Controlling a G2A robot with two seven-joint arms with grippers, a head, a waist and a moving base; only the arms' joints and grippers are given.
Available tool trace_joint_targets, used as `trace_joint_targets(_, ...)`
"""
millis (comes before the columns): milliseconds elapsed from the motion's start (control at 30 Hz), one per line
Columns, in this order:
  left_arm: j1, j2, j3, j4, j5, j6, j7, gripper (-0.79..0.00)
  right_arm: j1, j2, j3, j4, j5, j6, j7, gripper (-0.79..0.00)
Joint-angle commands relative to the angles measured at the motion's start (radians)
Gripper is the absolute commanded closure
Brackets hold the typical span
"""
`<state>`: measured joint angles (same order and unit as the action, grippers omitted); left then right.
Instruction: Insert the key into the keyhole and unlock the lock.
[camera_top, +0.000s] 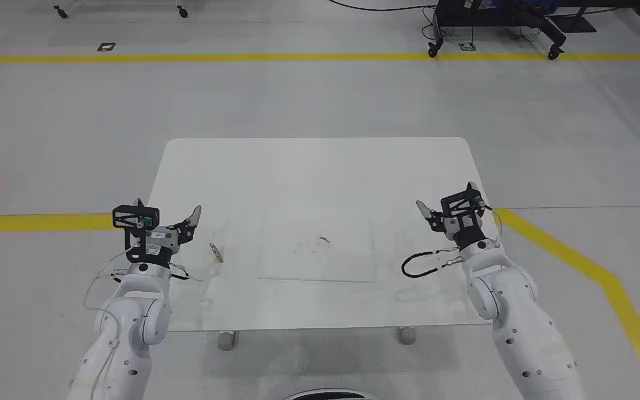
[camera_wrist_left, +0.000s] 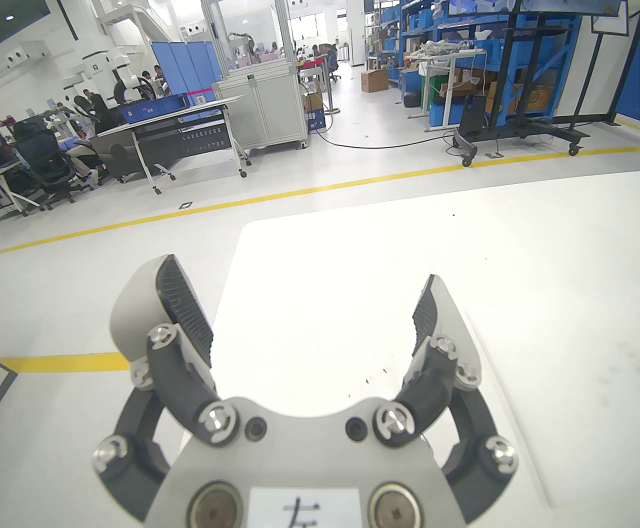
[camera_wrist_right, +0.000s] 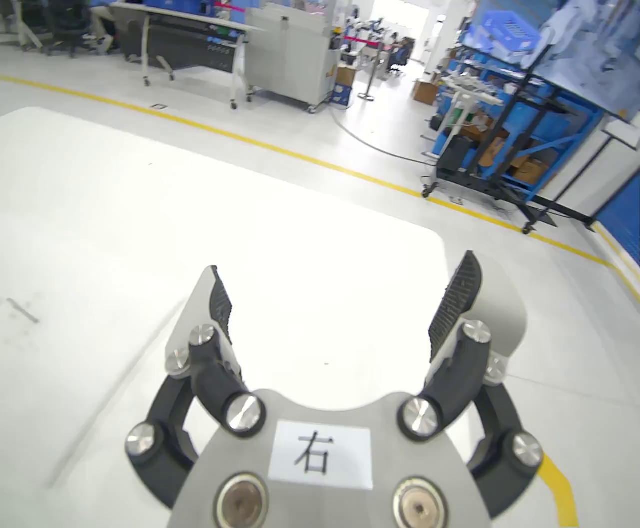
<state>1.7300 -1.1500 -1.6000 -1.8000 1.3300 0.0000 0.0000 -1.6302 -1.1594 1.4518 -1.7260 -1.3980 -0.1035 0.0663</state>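
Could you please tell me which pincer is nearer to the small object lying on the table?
Left. The left pincer is just beside the small object, near the table's left edge; the right pincer is far across, at the right edge.

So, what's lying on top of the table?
A small pale object near the left gripper, too small to identify, lies on the table. Spots beneath that gripper are covered.
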Motion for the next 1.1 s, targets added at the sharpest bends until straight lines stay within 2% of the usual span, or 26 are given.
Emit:
trace_joint_targets(0, 0.000, 0.000, 0.000, 0.000, 0.000, 0.000, 0.000, -0.785, 0.034, -0.002, -0.041, 0.021, -0.004, -0.056, 0.004, -0.785)
trace_joint_targets(367, 0.000, 0.000, 0.000, 0.000, 0.000, 0.000, 0.000, -0.785, 0.198, -0.031, -0.287, 0.137, 0.019, -0.303, 0.041, -0.785)
trace_joint_targets(467, 0.000, 0.000, 0.000, 0.000, 0.000, 0.000, 0.000, -0.785, 0.250, -0.037, -0.345, 0.191, 0.060, -0.453, 0.024, -0.779)
trace_joint_targets(567, 0.000, 0.000, 0.000, 0.000, 0.000, 0.000, 0.000, -0.785, 0.303, -0.042, -0.382, 0.251, 0.034, -0.511, 0.035, -0.566)
trace_joint_targets(600, 0.000, 0.000, 0.000, 0.000, 0.000, 0.000, 0.000, -0.785, 0.320, -0.044, -0.395, 0.273, 0.025, -0.521, 0.040, -0.449)
trace_joint_targets(667, 0.000, 0.000, 0.000, 0.000, 0.000, 0.000, 0.000, -0.785, 0.356, -0.050, -0.418, 0.325, 0.029, -0.539, 0.067, -0.363)
trace_joint_targets(867, 0.000, 0.000, 0.000, 0.000, 0.000, 0.000, 0.000, -0.785, 0.428, -0.061, -0.488, 0.386, -0.049, -0.567, 0.095, -0.382)
trace_joint_targets(1067, 0.000, 0.000, 0.000, 0.000, 0.000, 0.000, 0.000, -0.785, 0.470, -0.074, -0.537, 0.423, -0.090, -0.547, 0.092, -0.348)
